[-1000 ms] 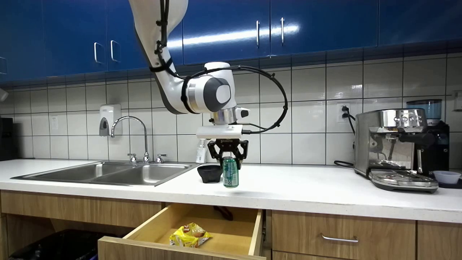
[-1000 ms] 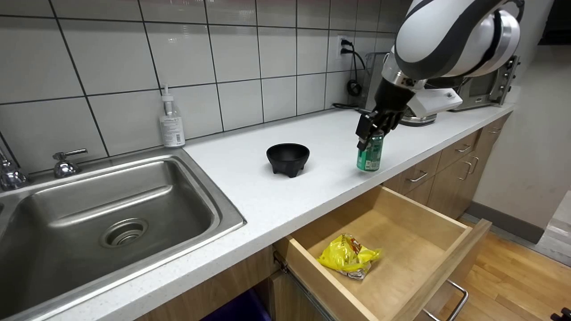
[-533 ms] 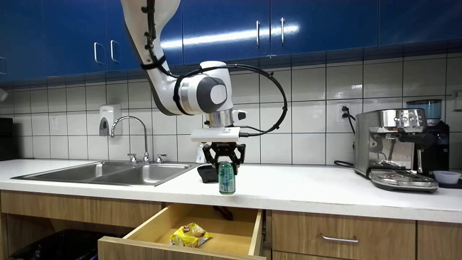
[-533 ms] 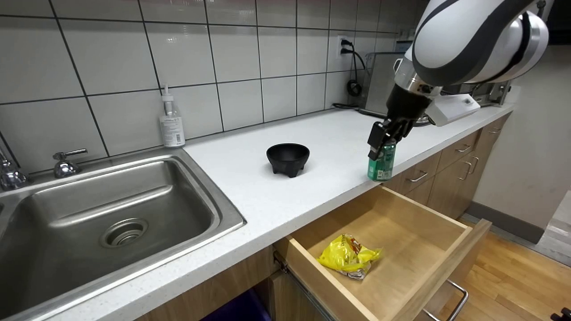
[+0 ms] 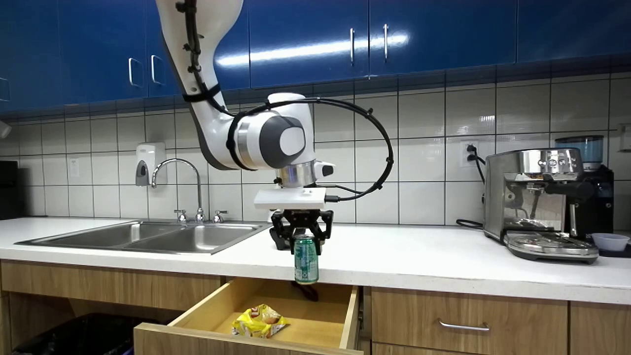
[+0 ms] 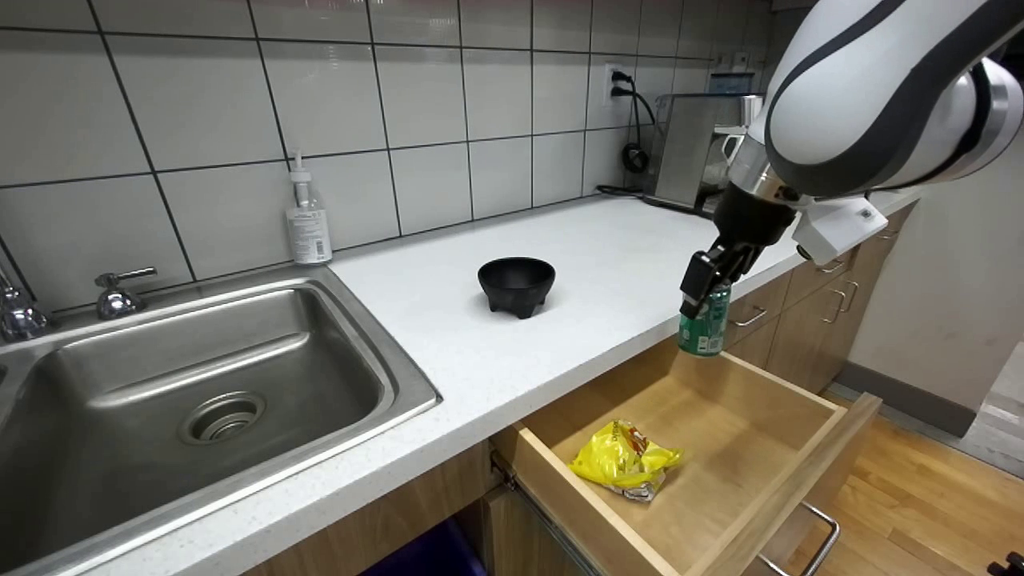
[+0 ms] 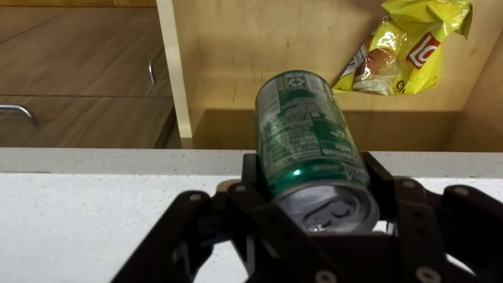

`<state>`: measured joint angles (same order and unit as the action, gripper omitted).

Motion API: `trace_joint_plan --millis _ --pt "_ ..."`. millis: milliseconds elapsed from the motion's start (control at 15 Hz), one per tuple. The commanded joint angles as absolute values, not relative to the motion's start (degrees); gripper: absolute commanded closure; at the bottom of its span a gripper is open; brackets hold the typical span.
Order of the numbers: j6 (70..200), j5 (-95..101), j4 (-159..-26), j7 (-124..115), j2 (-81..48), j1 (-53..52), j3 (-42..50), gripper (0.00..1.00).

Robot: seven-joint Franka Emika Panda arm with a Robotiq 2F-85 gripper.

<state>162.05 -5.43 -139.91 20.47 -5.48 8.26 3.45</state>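
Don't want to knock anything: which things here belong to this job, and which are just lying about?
Likely in the job:
green can, held in the gripper
open drawer, near and below the can

Seemingly just lying about:
yellow bag, inside the drawer
black bowl
pump bottle
espresso machine

It is bright here. A long white shine runs across the blue cupboards, and the tiles under them are in shade. The counter glows white. In the wrist view, a dark shadow sits in the drawer, and the yellow bag sparkles. The can has a shiny dot, but its words are smeary and I can't quite tell what they say. The black fingers look blurry.
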Motion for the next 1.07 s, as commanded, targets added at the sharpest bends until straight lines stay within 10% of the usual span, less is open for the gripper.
trace_joint_plan --millis 0,1000 --pt "164.9 -9.1 -142.5 26.2 -4.3 9.0 2.4 0.62" --pt "171.0 -14.9 -141.8 28.7 -12.5 9.2 1.7 0.62"
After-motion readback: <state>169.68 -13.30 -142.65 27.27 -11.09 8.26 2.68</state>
